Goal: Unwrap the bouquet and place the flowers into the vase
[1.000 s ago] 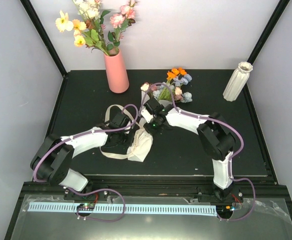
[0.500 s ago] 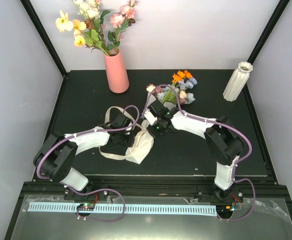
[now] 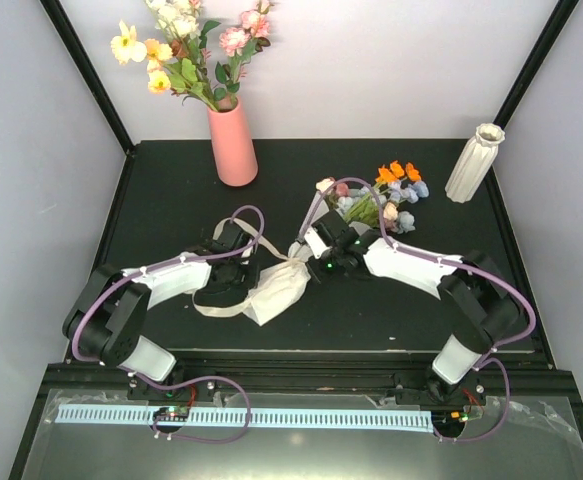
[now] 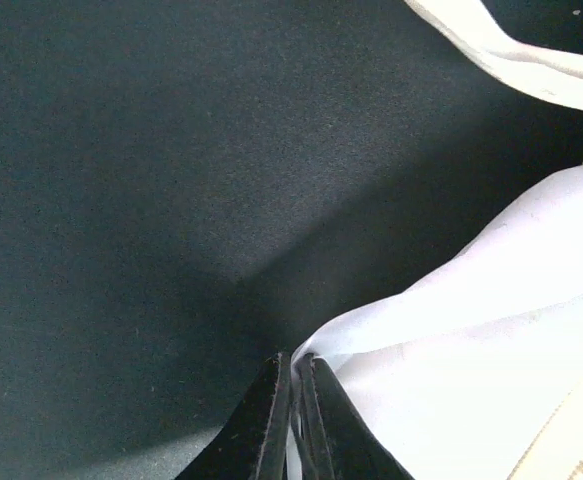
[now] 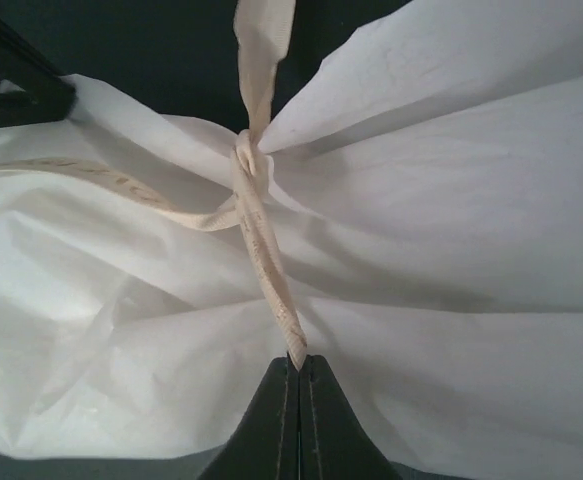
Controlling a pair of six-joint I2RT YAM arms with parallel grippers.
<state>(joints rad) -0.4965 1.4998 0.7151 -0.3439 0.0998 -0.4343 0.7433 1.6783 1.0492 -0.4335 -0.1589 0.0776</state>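
Observation:
The bouquet lies mid-table, its flowers point(image 3: 391, 194) in orange, light blue, pink and cream fanned to the right of the crumpled white paper point(image 3: 277, 290). My right gripper point(image 5: 298, 364) is shut on the cream ribbon point(image 5: 262, 243) just below its knot; in the top view this gripper point(image 3: 308, 258) sits at the bundle's waist. My left gripper point(image 4: 297, 366) is shut on an edge of the paper point(image 4: 491, 330), left of the bundle point(image 3: 253, 272). The white ribbed vase point(image 3: 474, 162) stands upright at the back right, apart from both arms.
A salmon-pink vase point(image 3: 233, 140) with yellow, pink and white flowers stands at the back left. Loose ribbon loops point(image 3: 216, 308) trail on the black mat left of the paper. The mat's raised edges point(image 3: 516, 260) frame the work area.
The right jaws have closed on the ribbon. The right arm and the flower heads have shifted right and nearer, stretching the bundle. The left gripper has just closed on the paper.

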